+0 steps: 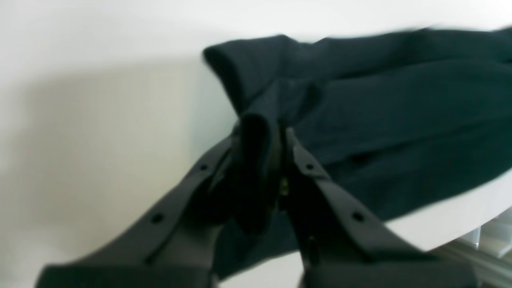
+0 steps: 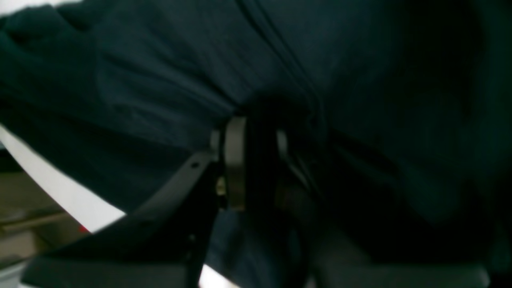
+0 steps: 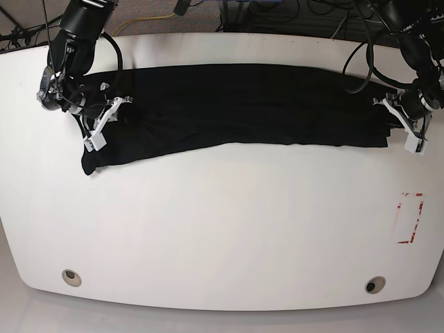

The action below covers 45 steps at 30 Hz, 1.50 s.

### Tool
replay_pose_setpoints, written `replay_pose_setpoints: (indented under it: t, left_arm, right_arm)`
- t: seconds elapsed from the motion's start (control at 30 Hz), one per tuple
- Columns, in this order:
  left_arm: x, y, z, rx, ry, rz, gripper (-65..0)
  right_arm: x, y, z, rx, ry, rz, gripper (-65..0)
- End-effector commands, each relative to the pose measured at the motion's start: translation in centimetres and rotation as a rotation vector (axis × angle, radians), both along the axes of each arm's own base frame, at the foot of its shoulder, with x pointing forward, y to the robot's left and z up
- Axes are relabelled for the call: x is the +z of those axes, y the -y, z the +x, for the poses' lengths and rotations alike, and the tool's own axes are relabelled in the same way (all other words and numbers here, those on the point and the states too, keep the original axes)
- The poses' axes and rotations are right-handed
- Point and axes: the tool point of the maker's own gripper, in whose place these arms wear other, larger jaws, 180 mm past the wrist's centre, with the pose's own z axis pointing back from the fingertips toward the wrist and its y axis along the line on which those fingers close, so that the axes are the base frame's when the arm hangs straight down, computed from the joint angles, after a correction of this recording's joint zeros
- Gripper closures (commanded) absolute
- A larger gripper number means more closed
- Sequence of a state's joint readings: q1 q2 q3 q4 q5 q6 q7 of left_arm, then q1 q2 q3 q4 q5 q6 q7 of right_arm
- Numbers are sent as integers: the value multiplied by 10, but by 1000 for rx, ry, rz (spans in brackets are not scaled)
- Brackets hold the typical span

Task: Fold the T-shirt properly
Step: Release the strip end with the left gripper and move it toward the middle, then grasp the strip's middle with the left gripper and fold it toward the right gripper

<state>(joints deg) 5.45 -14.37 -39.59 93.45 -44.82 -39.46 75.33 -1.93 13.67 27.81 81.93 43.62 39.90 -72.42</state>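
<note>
Black T-shirt [image 3: 236, 104] lies stretched in a long band across the table's [image 3: 222, 229] far side. Left gripper [image 1: 262, 132] and right gripper [image 2: 256, 140] each pinch an end; lift both evenly, keeping the cloth taut.

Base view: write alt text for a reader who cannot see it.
A black T-shirt lies folded into a long band across the far half of a white table. The left gripper pinches its end on the picture's right, and the right gripper grips its other end.
</note>
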Motion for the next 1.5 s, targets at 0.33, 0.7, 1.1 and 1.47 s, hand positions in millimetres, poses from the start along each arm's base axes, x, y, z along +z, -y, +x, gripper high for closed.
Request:
replay_pose_setpoints:
  t: [0.33,0.7,1.1,1.47]
  left_arm:
    - [41,131,18,-275,159,-95,0]
    - [33,206,21,-354,130,-156,-78]
    - [33,232,37,-423,135,-43,-79]
    - [37,263,39,-532,149,-35,-100]
  right_arm:
    - [0,-25,8,88,26,10,-95]
    - [0,-26,7,89,24,12,-95]
    - [0,-26,8,89,25,13,-95]
    - [1,-27,8,89,28,16,-95]
